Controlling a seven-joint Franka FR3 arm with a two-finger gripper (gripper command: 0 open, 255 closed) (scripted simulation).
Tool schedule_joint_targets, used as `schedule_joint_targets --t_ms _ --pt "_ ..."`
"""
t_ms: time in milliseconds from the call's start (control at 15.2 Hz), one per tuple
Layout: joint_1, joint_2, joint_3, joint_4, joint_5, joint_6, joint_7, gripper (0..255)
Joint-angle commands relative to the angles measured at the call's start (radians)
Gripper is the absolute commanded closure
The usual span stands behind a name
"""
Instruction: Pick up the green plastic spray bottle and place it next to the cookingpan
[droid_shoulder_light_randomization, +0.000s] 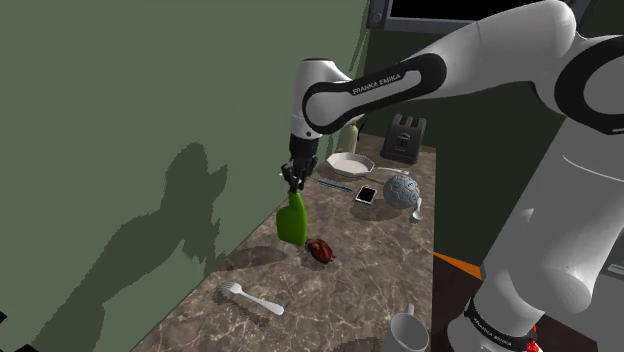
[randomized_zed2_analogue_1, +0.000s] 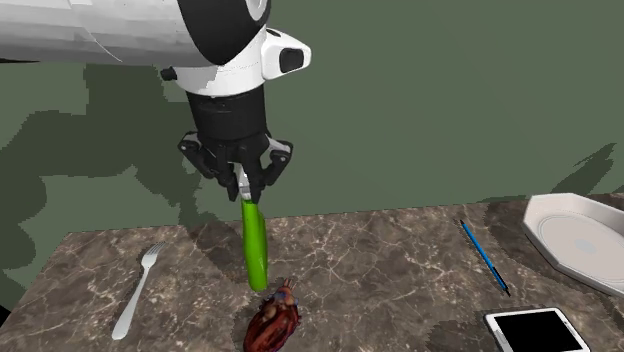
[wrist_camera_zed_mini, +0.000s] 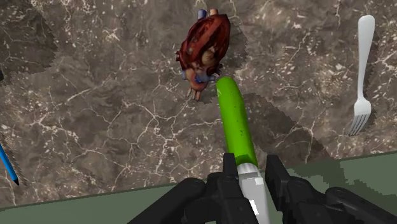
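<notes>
My gripper (droid_shoulder_light_randomization: 292, 182) (randomized_zed2_analogue_1: 243, 185) (wrist_camera_zed_mini: 251, 181) is shut on the white top of the green spray bottle (droid_shoulder_light_randomization: 292, 222) (randomized_zed2_analogue_1: 254, 245) (wrist_camera_zed_mini: 236, 124). The bottle hangs upright under the fingers, a little above the marble counter and close to the green wall. Its lower end is just beside a red heart model (droid_shoulder_light_randomization: 320, 250) (randomized_zed2_analogue_1: 273, 318) (wrist_camera_zed_mini: 205, 48). The cooking pan (droid_shoulder_light_randomization: 348, 163) (randomized_zed2_analogue_1: 545, 235) is drawn white and sits farther along the counter, at the second exterior view's right.
A fork (droid_shoulder_light_randomization: 252, 298) (randomized_zed2_analogue_1: 135, 290) (wrist_camera_zed_mini: 362, 63) lies on the counter. Between bottle and pan lie a blue pen (droid_shoulder_light_randomization: 335, 185) (randomized_zed2_analogue_1: 485, 257) and a phone (droid_shoulder_light_randomization: 367, 195) (randomized_zed2_analogue_1: 535, 328). A grey sphere (droid_shoulder_light_randomization: 402, 191), a toaster (droid_shoulder_light_randomization: 404, 138) and a mug (droid_shoulder_light_randomization: 408, 333) stand near the counter's outer edge.
</notes>
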Motion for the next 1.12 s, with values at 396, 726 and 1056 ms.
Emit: schedule_joint_targets --t_ms 396,726,1056 --pt "-0.001 -0.025 -0.001 0.084 0.000 -0.109 0.002 255" --pt "-0.002 -0.034 -0.002 0.140 0.000 -0.175 0.005 255" --pt "-0.002 -0.038 -0.003 0.203 -0.001 -0.241 0.007 255"
